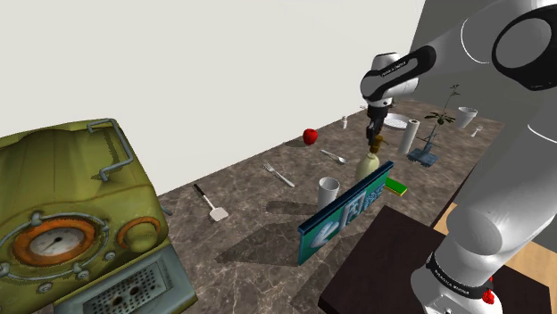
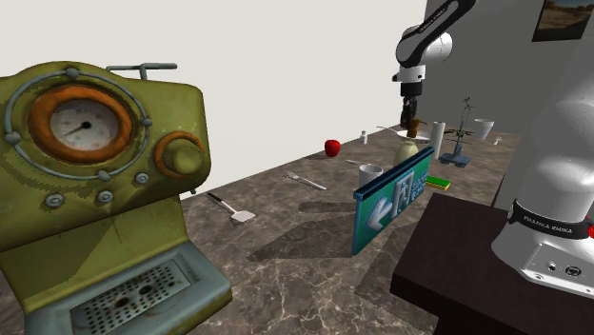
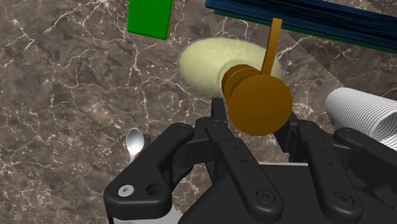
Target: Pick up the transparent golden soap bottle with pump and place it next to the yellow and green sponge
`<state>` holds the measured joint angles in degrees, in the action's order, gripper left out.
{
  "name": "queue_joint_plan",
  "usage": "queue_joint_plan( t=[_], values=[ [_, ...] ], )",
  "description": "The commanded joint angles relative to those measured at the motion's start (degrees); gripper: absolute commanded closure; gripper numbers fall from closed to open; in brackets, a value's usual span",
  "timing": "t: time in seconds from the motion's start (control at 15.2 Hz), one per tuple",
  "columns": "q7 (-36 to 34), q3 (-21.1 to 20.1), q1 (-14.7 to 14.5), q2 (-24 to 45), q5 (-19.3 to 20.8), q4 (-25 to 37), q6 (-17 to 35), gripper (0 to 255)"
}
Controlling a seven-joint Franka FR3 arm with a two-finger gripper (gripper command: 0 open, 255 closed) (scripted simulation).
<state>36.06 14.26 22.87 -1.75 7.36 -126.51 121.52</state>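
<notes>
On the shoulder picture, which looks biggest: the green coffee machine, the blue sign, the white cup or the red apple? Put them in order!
1. green coffee machine, though it is nearest the camera
2. blue sign
3. white cup
4. red apple

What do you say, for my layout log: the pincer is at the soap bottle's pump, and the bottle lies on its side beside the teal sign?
No: the shoulder view shows the soap bottle standing upright, not on its side. The pincer is at its pump, and the teal sign is beside it.
</notes>
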Motion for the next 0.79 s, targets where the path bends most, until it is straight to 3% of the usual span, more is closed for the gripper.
queue_joint_plan(
  t=[0.0, 0.33, 0.73],
  values=[
    [0.0, 0.0, 0.0, 0.9, -0.1, -0.6, 1.5, 255],
    [0.0, 0.1, 0.1, 3.3, -0.5, -2.5, 5.9, 255],
    [0.0, 0.1, 0.1, 3.3, -0.5, -2.5, 5.9, 255]
  ],
)
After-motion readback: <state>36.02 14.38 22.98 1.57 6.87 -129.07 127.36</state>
